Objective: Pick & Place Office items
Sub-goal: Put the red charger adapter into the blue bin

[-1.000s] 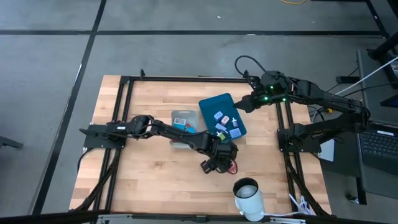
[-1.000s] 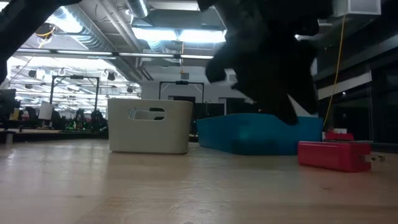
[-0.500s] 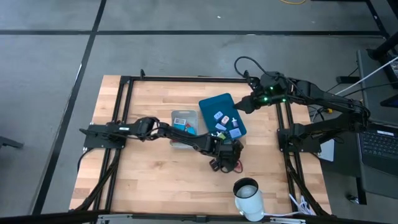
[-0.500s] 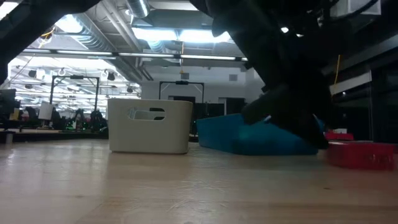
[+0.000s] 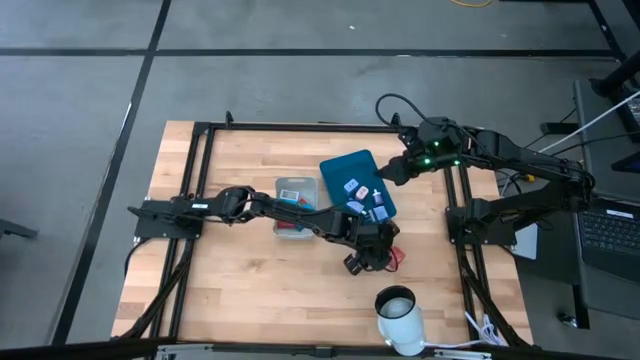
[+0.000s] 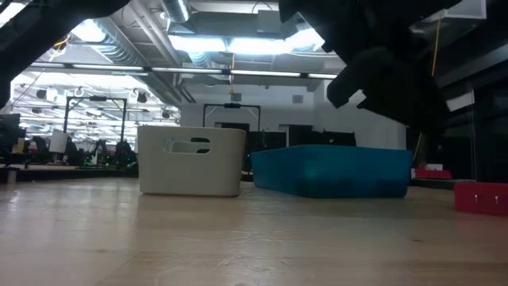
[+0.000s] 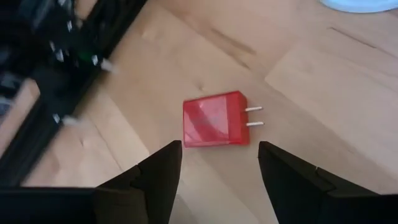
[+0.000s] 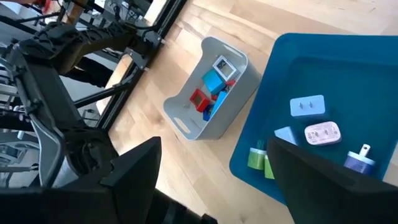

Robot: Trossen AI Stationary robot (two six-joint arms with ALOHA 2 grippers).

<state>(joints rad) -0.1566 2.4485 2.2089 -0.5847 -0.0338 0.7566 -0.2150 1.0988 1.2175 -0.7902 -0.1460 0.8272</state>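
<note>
Directly below the left claw (image 7: 217, 168), a red plug block (image 7: 214, 120) is seen lying flat on the bench (image 7: 323, 93), between the parted fingers but untouched, with nothing gripped. More small items are held in the grey bin (image 8: 193, 121) and the teal tray (image 8: 348, 68). Over the tray's far corner the right claw (image 8: 211, 168) is kept wide open and empty.

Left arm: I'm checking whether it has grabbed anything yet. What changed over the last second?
The left gripper swung toward the table's right side and now hovers, open, over the red plug block, which lies free on the wood. The block was moved to the right and turned. The right gripper, teal tray and grey bin stayed put.
</note>
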